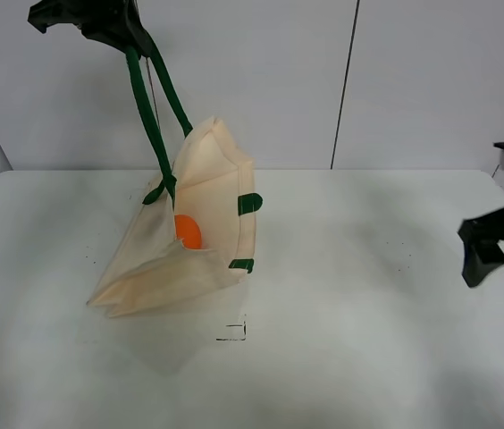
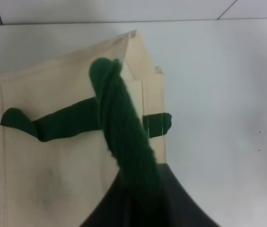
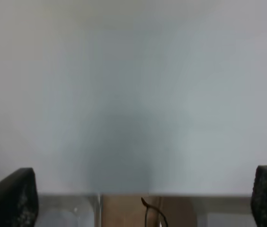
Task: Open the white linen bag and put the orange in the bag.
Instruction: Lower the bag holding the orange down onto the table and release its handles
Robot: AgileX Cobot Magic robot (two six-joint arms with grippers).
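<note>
White linen bag [image 1: 209, 183] stands left on the table [image 1: 368, 286]; right side open.

No text, label, brand or number can be read in any view. Only a small black corner-shaped mark [image 1: 234, 333] is seen drawn on the table [image 1: 368, 357], just on the near side of the white linen bag [image 1: 207, 179].

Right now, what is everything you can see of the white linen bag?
The white linen bag is creased cream cloth with green tabs at its rim. It hangs tilted from a dark green strap handle that the left gripper holds up, jaws shut; a second handle lies across the cloth. Its lower end rests on the table. The mouth gapes open, and the orange lies inside.
</note>
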